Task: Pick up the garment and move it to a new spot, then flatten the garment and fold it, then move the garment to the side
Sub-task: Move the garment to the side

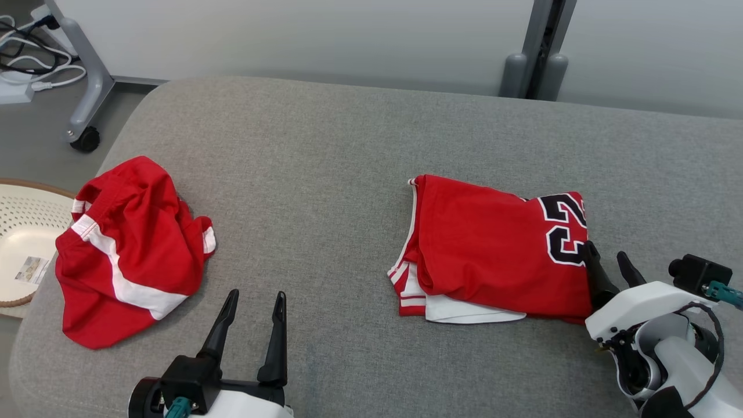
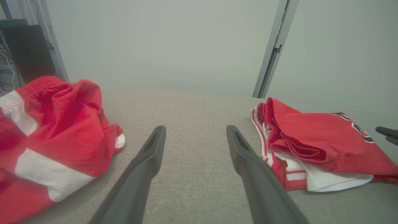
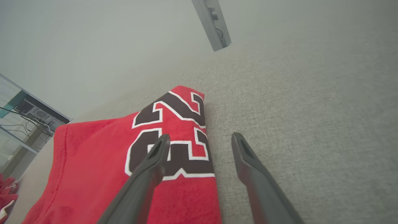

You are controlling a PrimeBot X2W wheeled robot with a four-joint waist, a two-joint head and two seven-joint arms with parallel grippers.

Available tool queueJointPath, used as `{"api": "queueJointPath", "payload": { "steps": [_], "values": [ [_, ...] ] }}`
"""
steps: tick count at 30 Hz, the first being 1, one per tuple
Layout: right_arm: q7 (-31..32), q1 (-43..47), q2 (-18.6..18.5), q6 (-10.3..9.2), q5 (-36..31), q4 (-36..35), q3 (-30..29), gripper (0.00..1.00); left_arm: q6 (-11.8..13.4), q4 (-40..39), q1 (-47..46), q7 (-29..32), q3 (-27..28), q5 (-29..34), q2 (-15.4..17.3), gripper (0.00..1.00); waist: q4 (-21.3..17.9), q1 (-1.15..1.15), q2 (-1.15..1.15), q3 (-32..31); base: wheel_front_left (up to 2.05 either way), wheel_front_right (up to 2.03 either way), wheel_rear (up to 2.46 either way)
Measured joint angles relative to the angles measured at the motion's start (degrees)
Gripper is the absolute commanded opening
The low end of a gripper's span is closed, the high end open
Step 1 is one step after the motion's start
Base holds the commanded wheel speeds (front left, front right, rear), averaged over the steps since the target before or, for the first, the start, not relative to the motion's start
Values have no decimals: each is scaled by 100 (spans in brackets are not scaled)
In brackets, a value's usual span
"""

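Observation:
A folded red garment with a black "23" lies on the right of the grey padded surface; white layers stick out at its near left corner. It is also in the left wrist view and the right wrist view. A second red garment with white stripes lies crumpled at the left, seen too as a red heap. My right gripper is open at the folded garment's right edge, its left finger over the numerals and its right finger over bare fabric surface. My left gripper is open and empty between the two garments.
A white perforated basket sits on the floor past the surface's left edge. A wheeled grey stand leg and cables are at the far left, and a grey post stands behind the far edge against a pale wall.

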Motion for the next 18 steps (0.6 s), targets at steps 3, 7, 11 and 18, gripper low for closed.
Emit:
{"api": "queueJointPath", "payload": {
  "steps": [3,7,11,18],
  "values": [
    [0,-142,-58,0,-23,240,164,100,5,-8,-61,0,-37,-25,0,100,58,0,0,106,0,0,0],
    [0,-323,-62,0,-1,522,360,100,22,-25,-166,0,-79,-81,1,100,105,0,0,237,0,0,0],
    [-2,-455,-53,0,132,746,622,100,36,-9,-218,0,-151,-108,0,100,146,0,0,344,0,0,0],
    [4,-609,-103,0,344,915,1185,0,99,44,-294,0,-213,-172,1,100,210,0,0,370,0,0,0]
  ]
}}
